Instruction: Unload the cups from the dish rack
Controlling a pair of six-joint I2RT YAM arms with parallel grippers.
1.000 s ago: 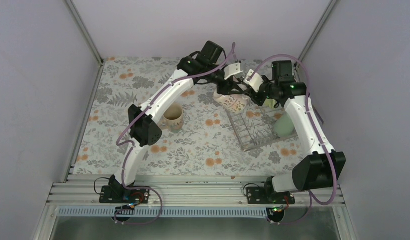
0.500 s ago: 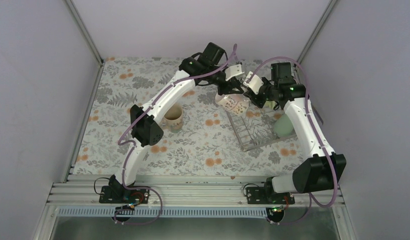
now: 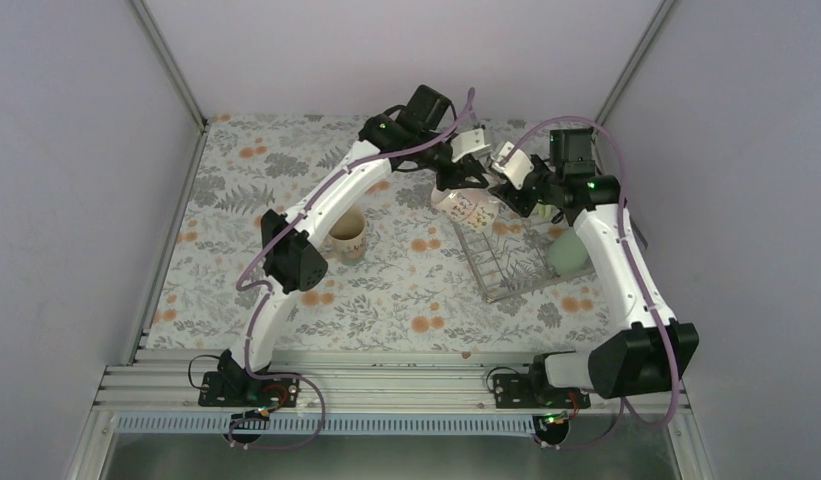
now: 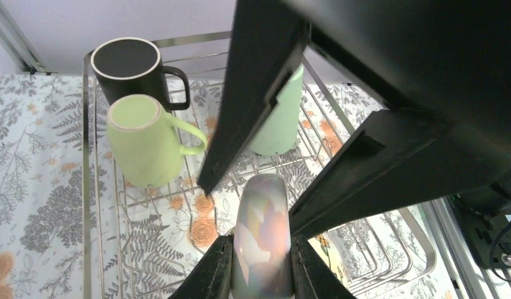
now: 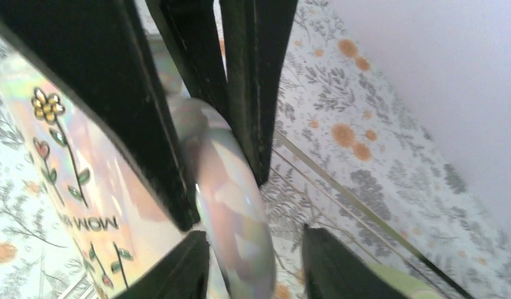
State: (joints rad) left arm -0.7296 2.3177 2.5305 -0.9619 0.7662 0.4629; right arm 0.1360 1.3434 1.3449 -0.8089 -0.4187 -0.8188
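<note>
The cream patterned mug (image 3: 467, 208) hangs over the far left corner of the dish rack (image 3: 506, 268), flowers and lettering on its side (image 5: 60, 187). My left gripper (image 3: 463, 182) (image 4: 262, 269) is shut on its iridescent handle (image 4: 262, 240). My right gripper (image 3: 502, 186) (image 5: 253, 244) is open around the same handle (image 5: 231, 218), with a gap on its right side. In the rack (image 4: 86, 156) stand a black mug (image 4: 131, 62), a pale green mug (image 4: 144, 140) and a green tumbler (image 4: 281, 115) (image 3: 566, 255).
A patterned mug (image 3: 346, 234) stands upright on the floral cloth to the left of the rack, beside my left forearm. Both arms meet over the rack's far end. Grey walls close in at the back and on both sides.
My left gripper has closed on the cream mug's handle. My right jaws, shut on that handle before, have just opened, and the right arm has shifted slightly right.
</note>
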